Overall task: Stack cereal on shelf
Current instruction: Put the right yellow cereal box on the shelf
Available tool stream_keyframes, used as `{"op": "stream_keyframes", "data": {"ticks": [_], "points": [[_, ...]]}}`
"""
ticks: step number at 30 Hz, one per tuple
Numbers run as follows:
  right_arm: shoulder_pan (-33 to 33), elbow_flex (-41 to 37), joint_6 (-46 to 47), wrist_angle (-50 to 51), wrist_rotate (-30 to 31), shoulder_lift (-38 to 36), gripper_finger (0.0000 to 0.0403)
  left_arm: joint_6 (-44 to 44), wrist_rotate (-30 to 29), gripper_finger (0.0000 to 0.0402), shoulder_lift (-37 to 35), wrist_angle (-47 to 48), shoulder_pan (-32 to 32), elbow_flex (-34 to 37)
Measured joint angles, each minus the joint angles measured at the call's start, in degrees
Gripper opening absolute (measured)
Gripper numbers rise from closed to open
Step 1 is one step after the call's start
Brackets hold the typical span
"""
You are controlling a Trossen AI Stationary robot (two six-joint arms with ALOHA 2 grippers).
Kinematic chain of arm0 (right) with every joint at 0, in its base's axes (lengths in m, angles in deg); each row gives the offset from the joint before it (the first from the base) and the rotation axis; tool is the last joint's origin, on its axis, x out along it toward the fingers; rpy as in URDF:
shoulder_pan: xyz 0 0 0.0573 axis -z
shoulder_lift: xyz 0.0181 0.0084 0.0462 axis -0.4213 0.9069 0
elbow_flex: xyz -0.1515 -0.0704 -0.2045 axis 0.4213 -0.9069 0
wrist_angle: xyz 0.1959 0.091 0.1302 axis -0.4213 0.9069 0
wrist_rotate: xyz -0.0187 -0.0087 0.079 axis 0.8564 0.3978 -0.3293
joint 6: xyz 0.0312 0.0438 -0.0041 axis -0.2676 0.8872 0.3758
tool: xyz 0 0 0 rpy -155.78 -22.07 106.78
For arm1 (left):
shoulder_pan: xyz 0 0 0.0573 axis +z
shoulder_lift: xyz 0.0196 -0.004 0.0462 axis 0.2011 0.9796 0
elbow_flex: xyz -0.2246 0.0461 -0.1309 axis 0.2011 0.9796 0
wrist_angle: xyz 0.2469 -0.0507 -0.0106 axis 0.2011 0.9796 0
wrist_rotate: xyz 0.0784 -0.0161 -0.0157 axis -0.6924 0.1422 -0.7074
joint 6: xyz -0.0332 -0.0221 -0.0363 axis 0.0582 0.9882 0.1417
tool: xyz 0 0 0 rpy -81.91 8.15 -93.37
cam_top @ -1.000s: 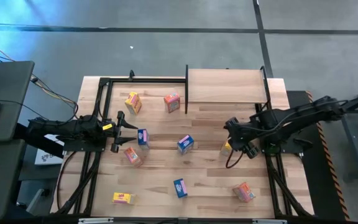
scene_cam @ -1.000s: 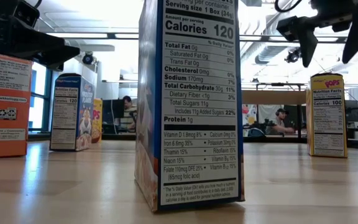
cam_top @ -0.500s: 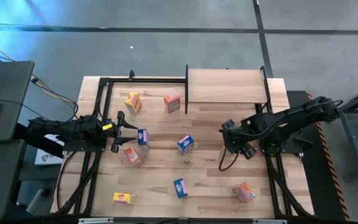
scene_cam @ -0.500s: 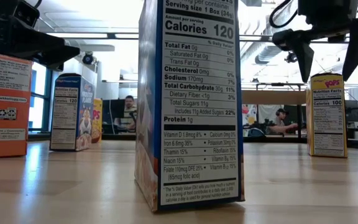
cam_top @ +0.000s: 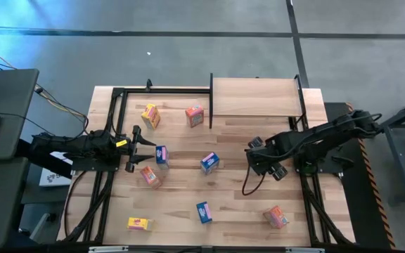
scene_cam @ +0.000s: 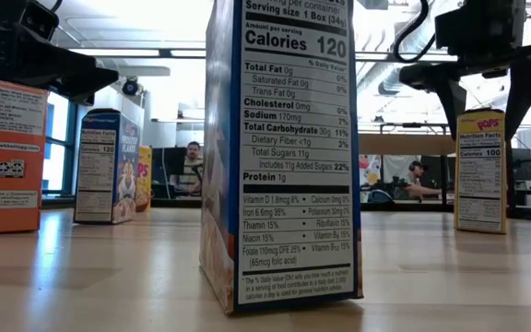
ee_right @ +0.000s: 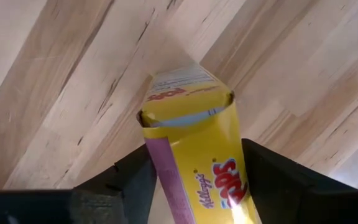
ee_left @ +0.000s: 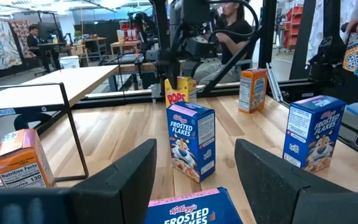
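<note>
Jaws of right gripper point(ee_right: 194, 180) stand spread wide around yellow Pops box point(ee_right: 197, 155), one finger each side, no grip visible yet; box stands upright on tabletop point(cam_top: 230, 186) in front of the shelf point(cam_top: 255, 97). Left gripper point(ee_left: 194, 174) waits open at table's left, above a Frosted Flakes box point(ee_left: 194, 211). Shelf board is bare, so nothing stacked; every visible box is loose on the table. Pops box looks intact, top flaps slightly raised.
</note>
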Motion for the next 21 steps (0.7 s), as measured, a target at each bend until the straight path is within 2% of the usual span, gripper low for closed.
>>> {"op": "stream_keyframes", "data": {"ticks": [11,16,21], "points": [[0.0,0.0,2.7,-0.4,0.0,-0.1,0.0138,0.0,0.0,0.021,0.0,0.0,0.0,0.0],[0.0,0.7,6.4,0.1,0.0,-0.1,0.0129,0.0,0.0,0.021,0.0,0.0,0.0,0.0],[0.6,5.5,11.1,2.2,2.1,-0.1,0.0129,0.0,0.0,0.021,0.0,0.0,0.0,0.0]]}}
